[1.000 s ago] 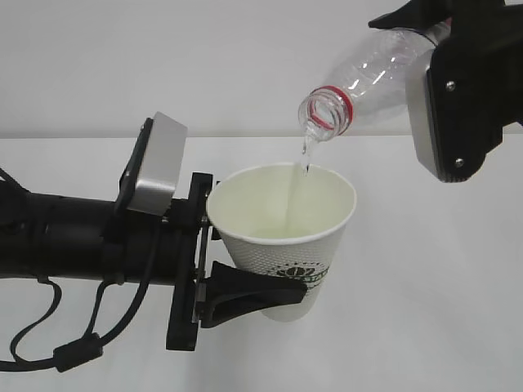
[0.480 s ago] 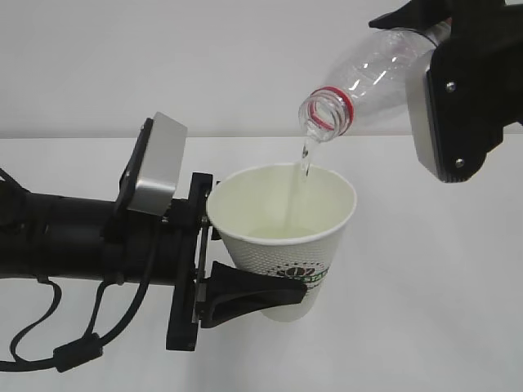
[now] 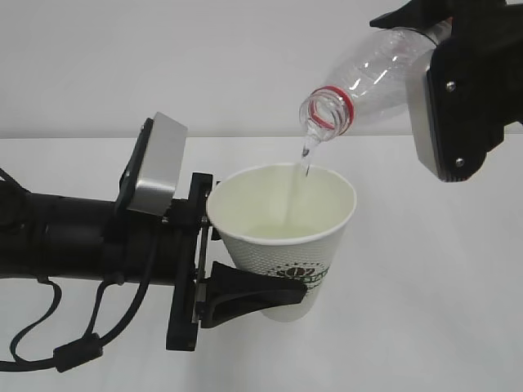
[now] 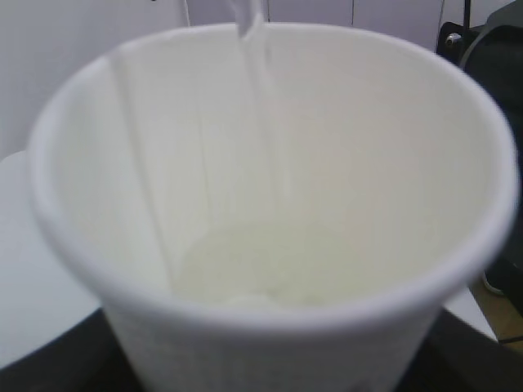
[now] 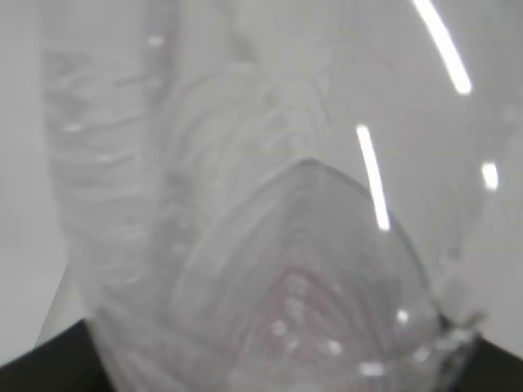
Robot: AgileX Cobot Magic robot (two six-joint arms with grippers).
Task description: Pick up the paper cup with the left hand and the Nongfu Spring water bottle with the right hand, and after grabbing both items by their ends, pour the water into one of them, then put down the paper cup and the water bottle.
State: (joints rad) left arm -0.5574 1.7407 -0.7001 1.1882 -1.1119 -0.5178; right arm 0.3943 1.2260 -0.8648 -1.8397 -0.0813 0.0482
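The left hand (image 3: 245, 286) reaches in level from the left side of the exterior view, its black fingers (image 3: 253, 292) clamped around the lower part of the paper cup (image 3: 282, 245), which it holds upright above the white table (image 3: 425, 310). The cup's dark green logo faces the camera, low on its side, just above the finger that crosses in front of it. Up and to the right, the right hand (image 3: 466, 82) grips the Nongfu Spring water bottle (image 3: 368, 77) by its far end, the clear body tilted so the open mouth with its red neck ring points down and to the left, directly over the cup's far rim without touching it. A thin stream of the water (image 3: 304, 159) falls from the mouth along the cup's inner back wall. In the left wrist view a pale pool lies at the bottom of the cup. The right wrist view is filled by the blurred clear plastic of the bottle, with a faint red tint low down
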